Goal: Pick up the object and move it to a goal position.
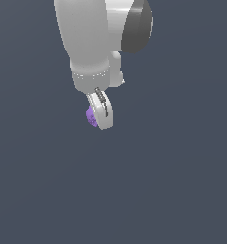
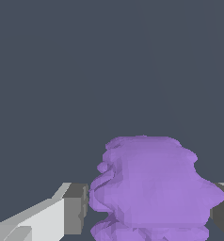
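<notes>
**Purple blob clamped between the fingers**

Gripper [image 1: 100,119] closed on the purple blob [image 1: 91,116], gray pads [image 2: 76,208] pressing both of its sides in the wrist view. Seen in the exterior view peeking out at the finger's left side, below the white arm [image 1: 89,43]. Plain dark gray surface [image 1: 172,181] all around.

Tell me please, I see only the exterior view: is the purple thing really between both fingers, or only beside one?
Observer: In the wrist view the purple lumpy blob sits between both fingers; it fills the gap.
Operator: Do the pads touch it?
Observer: The grey pads meet its sides on both flanks, so the gripper looks closed on it.
Operator: What is its surface like?
Observer: Bumpy and faceted, with rounded lobes, wider in the middle.
</notes>
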`<state>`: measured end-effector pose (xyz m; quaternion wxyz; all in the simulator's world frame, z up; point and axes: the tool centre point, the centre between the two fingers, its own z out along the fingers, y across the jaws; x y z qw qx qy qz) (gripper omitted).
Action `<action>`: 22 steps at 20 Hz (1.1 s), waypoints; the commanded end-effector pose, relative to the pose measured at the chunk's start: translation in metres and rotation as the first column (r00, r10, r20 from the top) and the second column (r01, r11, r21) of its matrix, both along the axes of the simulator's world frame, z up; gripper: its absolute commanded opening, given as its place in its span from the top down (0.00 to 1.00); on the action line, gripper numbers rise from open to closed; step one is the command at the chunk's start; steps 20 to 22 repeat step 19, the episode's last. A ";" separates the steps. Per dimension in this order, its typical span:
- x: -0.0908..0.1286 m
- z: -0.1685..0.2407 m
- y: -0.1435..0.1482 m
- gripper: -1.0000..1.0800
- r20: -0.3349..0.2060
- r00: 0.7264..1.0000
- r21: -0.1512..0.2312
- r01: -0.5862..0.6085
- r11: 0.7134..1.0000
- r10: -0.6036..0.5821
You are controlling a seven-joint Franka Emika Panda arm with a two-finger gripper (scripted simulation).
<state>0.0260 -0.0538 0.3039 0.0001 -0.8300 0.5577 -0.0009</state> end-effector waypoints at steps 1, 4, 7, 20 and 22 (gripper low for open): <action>0.005 0.015 -0.006 1.00 -0.002 1.000 0.000 -0.001 1.000 0.001; 0.010 0.029 -0.012 1.00 -0.002 1.000 0.000 -0.001 1.000 0.001; 0.014 0.039 -0.016 1.00 -0.002 1.000 0.000 -0.001 1.000 0.001; 0.019 0.048 -0.020 1.00 -0.002 1.000 0.001 -0.002 1.000 0.002; 0.019 0.048 -0.020 1.00 -0.002 1.000 0.001 -0.002 1.000 0.002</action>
